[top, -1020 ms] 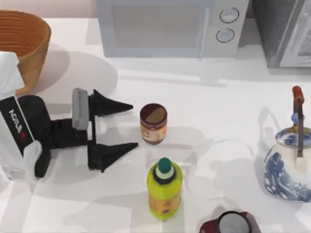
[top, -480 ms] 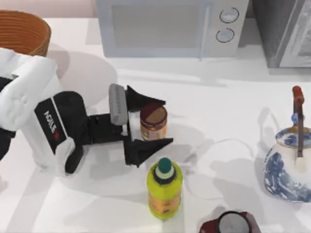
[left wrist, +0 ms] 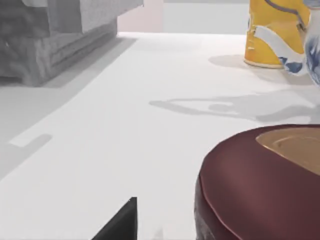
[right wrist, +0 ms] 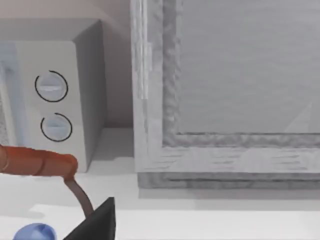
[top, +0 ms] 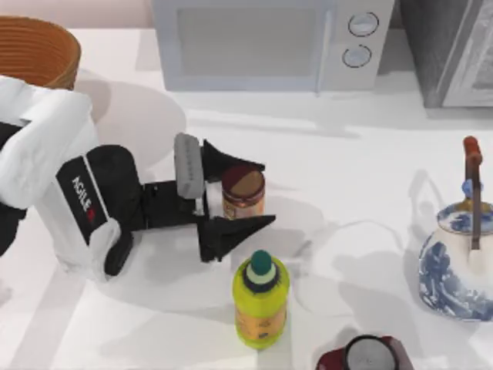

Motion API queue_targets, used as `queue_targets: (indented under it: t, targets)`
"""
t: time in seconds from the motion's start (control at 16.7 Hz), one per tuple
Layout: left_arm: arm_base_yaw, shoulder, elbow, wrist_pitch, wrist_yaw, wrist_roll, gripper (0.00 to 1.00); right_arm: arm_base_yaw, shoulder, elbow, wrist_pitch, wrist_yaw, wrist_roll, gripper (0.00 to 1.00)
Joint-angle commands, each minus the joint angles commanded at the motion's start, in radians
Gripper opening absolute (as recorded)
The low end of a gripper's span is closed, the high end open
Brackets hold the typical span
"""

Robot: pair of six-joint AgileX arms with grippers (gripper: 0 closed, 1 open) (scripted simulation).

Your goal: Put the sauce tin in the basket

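The sauce tin (top: 243, 185), short with a maroon and tan top, stands upright mid-table. My left gripper (top: 269, 193) reaches in from the left and is open, one black finger on the tin's far side and one on its near side, both close to its wall. I cannot tell whether they touch it. The left wrist view has the tin's dark top (left wrist: 260, 185) close up beside one fingertip (left wrist: 120, 222). The wicker basket (top: 46, 50) sits at the far left corner, partly behind my left arm. The right wrist view catches one dark fingertip (right wrist: 97, 222) of my right gripper.
A yellow-green bottle (top: 261, 301) with a green cap stands just in front of the tin. A microwave (top: 262, 42) lines the back edge, a grey cabinet (top: 454, 46) is at the back right, a blue-and-white teapot (top: 458, 262) is at the right, and a dark red round object (top: 366, 356) is at the front.
My left arm swung rightwards from beside the basket until its open fingers straddled the tin. In the last half second it barely shifted, and the tin stayed put.
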Motion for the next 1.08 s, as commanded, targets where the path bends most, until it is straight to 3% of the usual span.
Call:
queue_targets:
  t: [0.54, 1.08]
  targets:
    - [0.000, 0.000, 0.000, 0.000, 0.000, 0.000, 0.02, 0.000, 0.000, 0.000, 0.000, 0.000, 0.000, 1.00]
    - [0.003, -0.001, -0.001, 0.000, 0.000, 0.001, 0.00, 0.000, 0.000, 0.000, 0.000, 0.000, 0.000, 1.00]
